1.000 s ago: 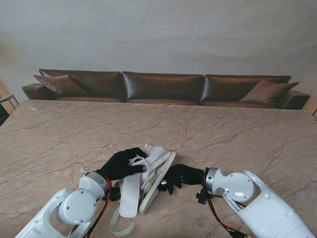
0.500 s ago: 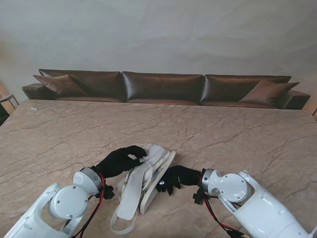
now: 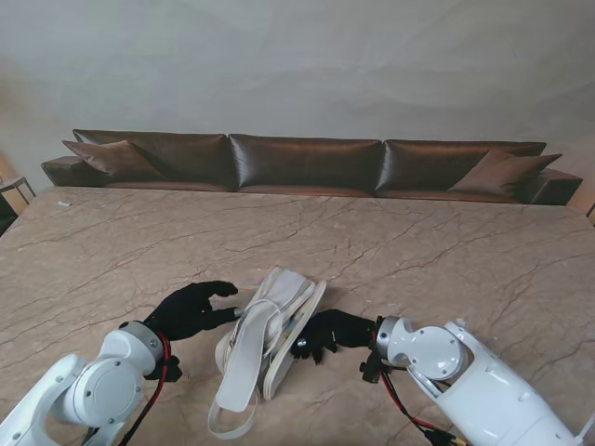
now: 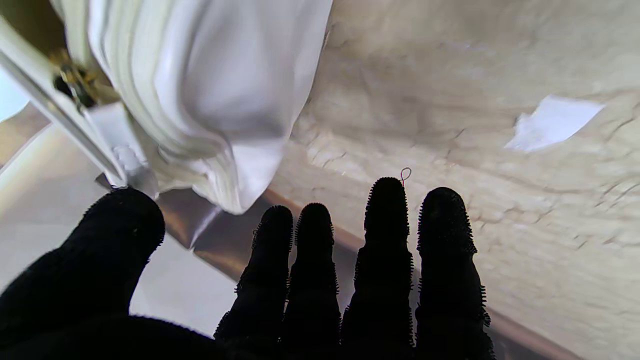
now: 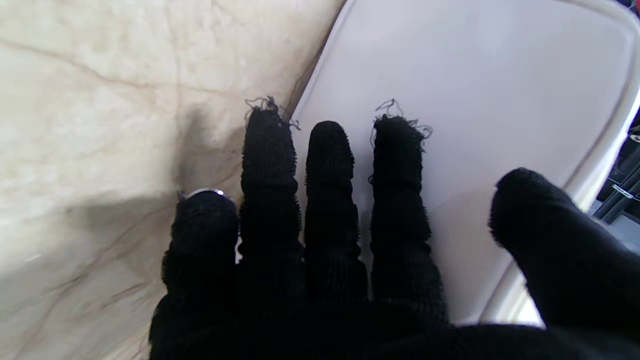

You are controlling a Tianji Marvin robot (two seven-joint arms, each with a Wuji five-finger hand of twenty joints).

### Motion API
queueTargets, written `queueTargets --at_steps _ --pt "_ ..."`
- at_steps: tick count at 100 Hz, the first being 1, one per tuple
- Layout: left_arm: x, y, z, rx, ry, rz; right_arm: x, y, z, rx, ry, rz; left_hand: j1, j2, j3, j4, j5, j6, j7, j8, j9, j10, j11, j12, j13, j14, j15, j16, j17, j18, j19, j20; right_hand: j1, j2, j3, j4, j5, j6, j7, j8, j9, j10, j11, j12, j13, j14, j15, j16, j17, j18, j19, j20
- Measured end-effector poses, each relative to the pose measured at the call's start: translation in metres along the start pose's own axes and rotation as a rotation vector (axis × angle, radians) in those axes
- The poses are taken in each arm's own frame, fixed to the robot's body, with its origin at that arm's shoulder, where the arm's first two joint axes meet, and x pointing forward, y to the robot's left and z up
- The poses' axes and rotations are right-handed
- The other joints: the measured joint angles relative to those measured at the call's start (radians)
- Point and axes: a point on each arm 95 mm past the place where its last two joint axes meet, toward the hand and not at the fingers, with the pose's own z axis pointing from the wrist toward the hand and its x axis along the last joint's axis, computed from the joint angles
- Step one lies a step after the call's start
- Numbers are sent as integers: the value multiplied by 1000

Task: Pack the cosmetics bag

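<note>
1. Bench (image 3: 418,242): beige marble-patterned top with dark veins, filling the lower half of the stand view.
2. Sofa (image 3: 307,163): long, dark brown leather, set against the far edge of the bench.
3. Cushions: one at the left end (image 3: 112,156), one at the right end (image 3: 502,170).
4. Wall (image 3: 297,65): plain, pale grey-green, behind the sofa.
5. White scrap (image 4: 552,122): lying flat on the bench.

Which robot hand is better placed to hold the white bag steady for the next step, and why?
The right robot hand. Its fingers lie against the white bag, at its right edge. The left robot hand is open, apart from the bag, holding nothing.
</note>
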Motion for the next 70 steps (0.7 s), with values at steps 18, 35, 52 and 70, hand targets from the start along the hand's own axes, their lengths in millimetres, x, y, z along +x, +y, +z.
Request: queueTargets --at_steps 18,35,52,70 --pt "-4 5 -4 -90 -4 -21 1 0 3 9 3 -20 17 -25 -116 4 84 1 24 0 71 11 24 -7 34 1 36 10 26 3 51 0 0 0 0 0 0 -1 10 0 0 -1 5 3 0 0 0 0 0 0 2 0" --pt "-6 11 -1 -123 25 -60 0 0 3 5 -2 -29 24 -34 -22 -2 156 -71 144 84 135 -28 88 91 56 2 86 68 12 6 68 41 0 0 0 0 0 -13 11 0 -1 -2 5 3 -6 0 0 0 -1 0 2 0" --pt "-5 16 4 -115 54 -60 0 0 3 -10 -3 -28 161 -147 153 -96 181 -152 301 99 205 -69 155 236 74 -6 135 109 3 14 78 89 0 0 10 0 0 -14 11 0 -1 -3 5 12 -7 0 2 0 -2 0 2 0" --pt "-1 20 12 -86 74 -9 0 -1 5 -12 -13 -31 248 -212 205 -171 184 -160 450 135 325 -100 31 451 122 -29 174 123 47 15 120 114 0 0 10 0 -5 -28 12 -1 -2 -3 5 13 -7 0 5 1 -2 -1 2 0"
